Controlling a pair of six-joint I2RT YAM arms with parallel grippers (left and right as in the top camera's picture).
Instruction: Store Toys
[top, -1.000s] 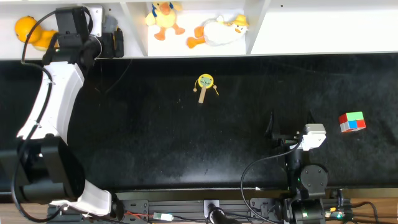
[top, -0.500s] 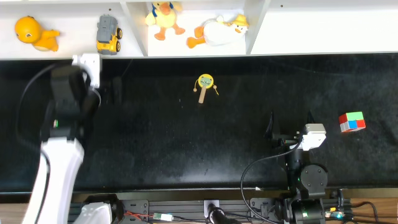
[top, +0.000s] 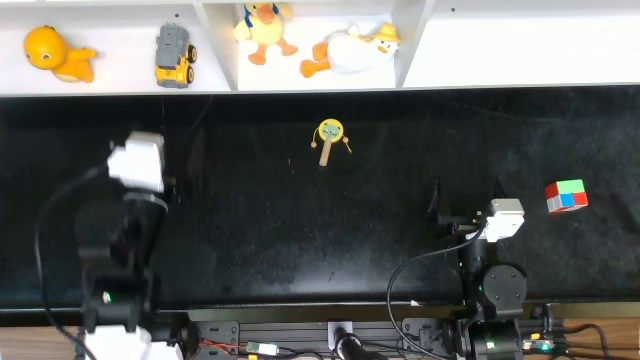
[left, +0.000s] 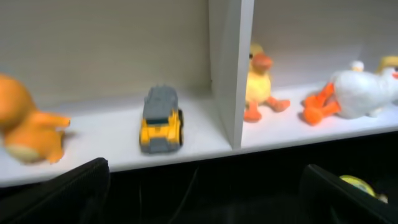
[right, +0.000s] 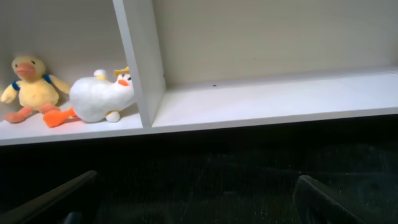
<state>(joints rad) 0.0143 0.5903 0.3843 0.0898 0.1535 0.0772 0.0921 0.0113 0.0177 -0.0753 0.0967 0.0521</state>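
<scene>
A yellow and grey toy truck (top: 173, 55) (left: 161, 119) stands in the white shelf's left compartment beside an orange toy (top: 55, 50) (left: 25, 127). A yellow plush duck (top: 264, 28) (right: 28, 84) and a white plush goose (top: 352, 50) (right: 99, 99) lie in the middle compartment. On the black table lie a small rattle drum (top: 329, 137) and a coloured cube (top: 566, 196). My left gripper (top: 178, 160) (left: 205, 199) is open and holds nothing, over the table in front of the truck. My right gripper (top: 466, 195) (right: 199, 199) is open near the front, left of the cube.
The white shelf (top: 320, 88) runs along the table's far edge with upright dividers (left: 230, 68) (right: 140, 62). Its right compartment (right: 280, 99) holds nothing. Cables and the arm bases line the front edge.
My left arm has drawn back from the shelf toward the front, leaving the truck standing in the left compartment. The right arm has not moved.
</scene>
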